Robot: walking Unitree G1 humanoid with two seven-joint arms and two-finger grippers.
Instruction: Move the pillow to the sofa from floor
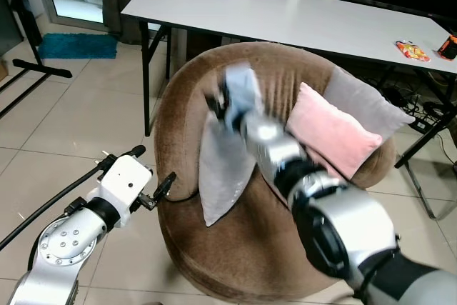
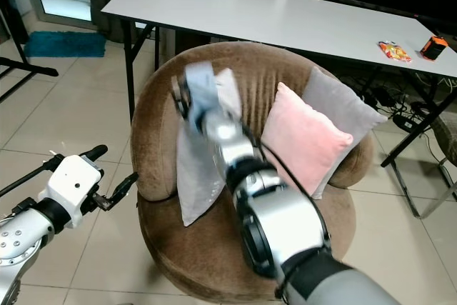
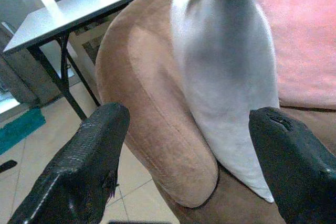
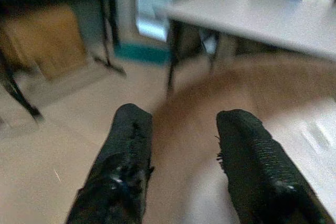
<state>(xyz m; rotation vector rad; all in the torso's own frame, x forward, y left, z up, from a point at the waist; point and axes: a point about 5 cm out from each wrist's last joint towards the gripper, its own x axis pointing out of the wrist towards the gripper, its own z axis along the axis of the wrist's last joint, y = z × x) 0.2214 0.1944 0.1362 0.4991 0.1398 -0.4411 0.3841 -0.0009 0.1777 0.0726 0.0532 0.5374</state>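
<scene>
A grey pillow (image 1: 223, 166) leans upright against the left inner wall of the round brown sofa chair (image 1: 178, 105). In the left wrist view the same grey pillow (image 3: 226, 77) rests against the sofa's padded arm (image 3: 157, 124). My right arm reaches over the seat, blurred, and its gripper (image 1: 216, 101) is at the pillow's top edge near the backrest. Its fingers (image 4: 121, 171) stand open with nothing between them. My left gripper (image 1: 152, 168) is open just outside the sofa's left side, level with the seat rim and apart from the pillow.
A pink pillow (image 1: 330, 133) and another grey pillow (image 1: 368, 101) lean on the sofa's right side. A long grey table (image 1: 285, 16) stands right behind the sofa, with a snack packet (image 1: 412, 50) on it. A teal mat (image 1: 77, 46) lies on the tiled floor at the far left.
</scene>
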